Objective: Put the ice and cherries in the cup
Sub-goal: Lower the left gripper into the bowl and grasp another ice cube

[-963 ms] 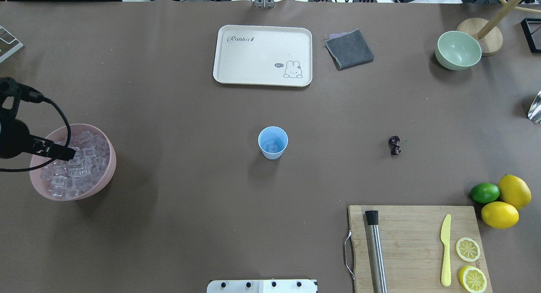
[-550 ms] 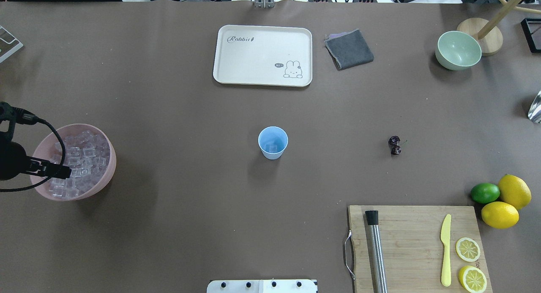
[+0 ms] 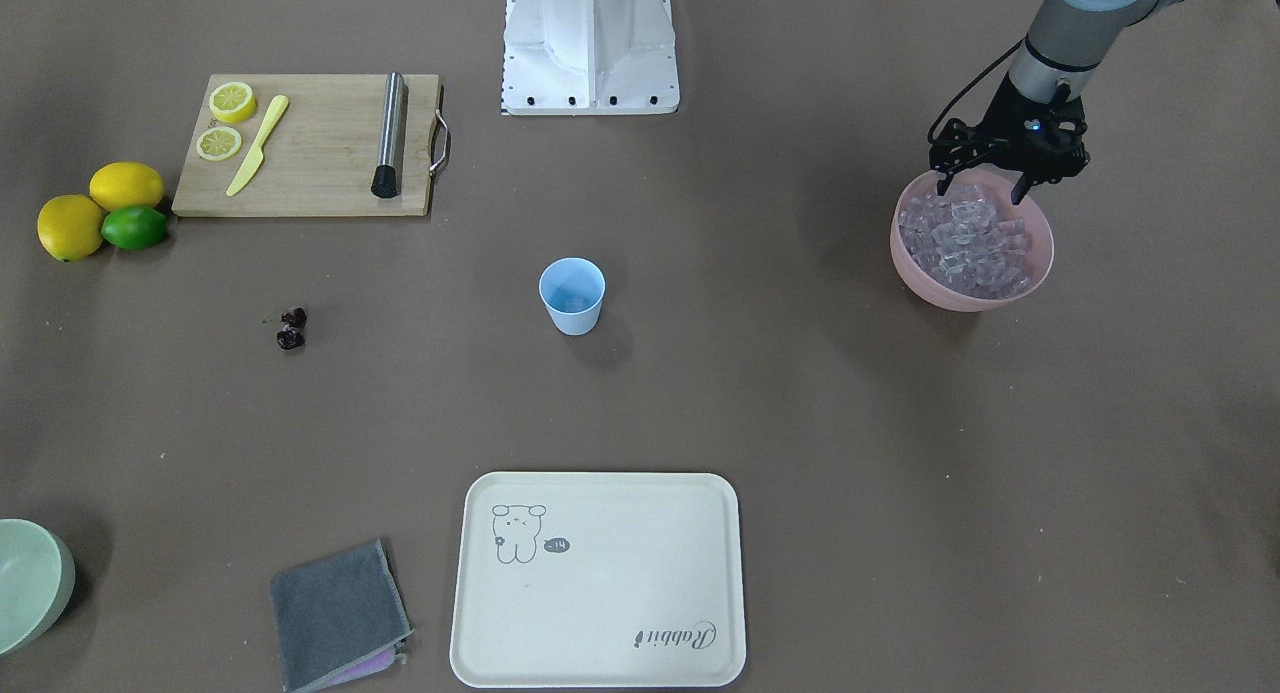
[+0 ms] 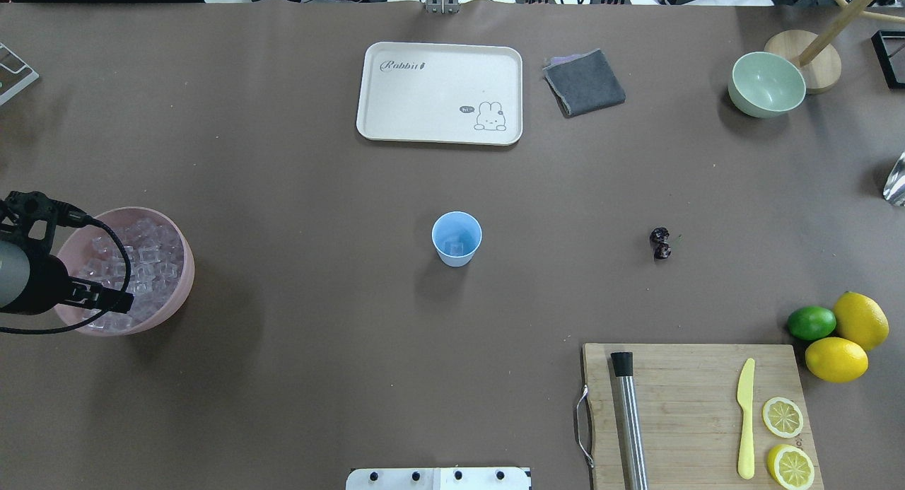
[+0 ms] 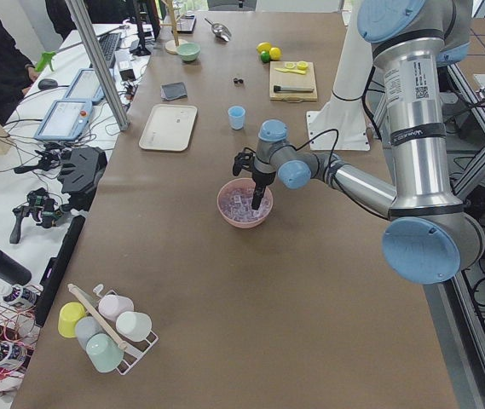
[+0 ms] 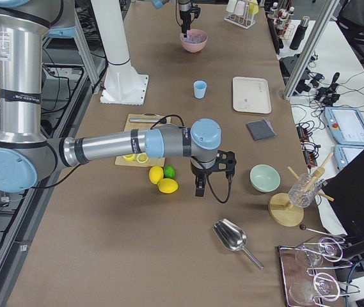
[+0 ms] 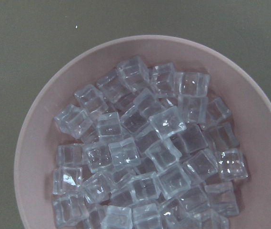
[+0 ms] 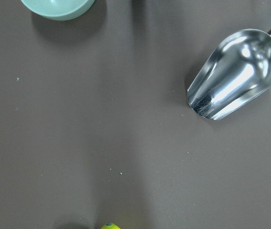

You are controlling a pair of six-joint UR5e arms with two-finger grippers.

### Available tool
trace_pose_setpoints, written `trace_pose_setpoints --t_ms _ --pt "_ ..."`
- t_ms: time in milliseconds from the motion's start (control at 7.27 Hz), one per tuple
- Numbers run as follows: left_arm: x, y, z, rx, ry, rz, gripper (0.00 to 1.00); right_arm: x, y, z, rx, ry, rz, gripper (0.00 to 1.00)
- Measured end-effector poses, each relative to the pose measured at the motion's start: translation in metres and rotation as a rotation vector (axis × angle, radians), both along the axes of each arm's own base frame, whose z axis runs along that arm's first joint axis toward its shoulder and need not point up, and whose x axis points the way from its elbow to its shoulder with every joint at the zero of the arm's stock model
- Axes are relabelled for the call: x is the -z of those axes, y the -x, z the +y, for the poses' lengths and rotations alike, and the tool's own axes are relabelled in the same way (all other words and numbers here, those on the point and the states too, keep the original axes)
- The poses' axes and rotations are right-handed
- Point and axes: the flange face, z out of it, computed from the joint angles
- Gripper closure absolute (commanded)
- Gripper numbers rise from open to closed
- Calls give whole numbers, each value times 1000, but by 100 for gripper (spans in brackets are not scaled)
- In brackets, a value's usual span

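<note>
- Well off to the left of the cup (image 4: 456, 260), the ice (image 7: 145, 148) lies heaped in the pink bowl (image 7: 35, 124), clear cubes piled loosely against one another and filling most of it.
- My left gripper (image 3: 982, 185) hangs over that heap with its fingers spread apart and nothing between them. The tips sit at about rim height, and I cannot tell whether either one touches a cube.
- The cup itself stands upright in the middle of the table. Something that looks like a single clear cube rests on its bottom, and no cherries are in it.
- To the cup's right, well apart from it, the cherries (image 4: 660, 242) lie as a pair on the bare table.
- Farther out from the cup on that same side, beyond the cherries, my right gripper (image 6: 199, 185) points down at the table near the lemons. Only a side view shows it, with its fingers apart.
- Its wrist camera looks down on a metal scoop (image 8: 235, 76) lying on the table.
- I judge the step in hand to be picking a cube from the bowl: the ice part looks under way and the cherry part not begun.
- The next move calls for lowering my spread fingers around one cube on top of the heap. They should close squarely on two flat faces, since the cubes look slick and loose. Then comes a lift clear of the rim and a carry across to the cup.
</note>
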Motion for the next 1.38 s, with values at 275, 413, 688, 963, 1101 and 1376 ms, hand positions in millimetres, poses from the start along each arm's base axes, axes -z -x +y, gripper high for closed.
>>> trace_pose_setpoints --t_ms 275,413,688,963,1101,1376 --pt "-5 -4 -3 -2 -4 1 3 0 0 0 0 2 -1 0" --pt "-6 -6 -4 -2 -5 1 3 -1 0 0 0 3 0 0" --pt "-8 -8 -5 -17 -17 -4 3 -1 0 0 0 2 -1 0" --pt "-11 -8 -5 -34 -29 -12 7 0 0 0 1 0 0 0" --pt "-12 -8 -5 -46 -39 -16 13 0 0 0 1 0 1 0" --pt "-14 -8 -5 -66 -56 -21 20 -1 0 0 1 0 1 0"
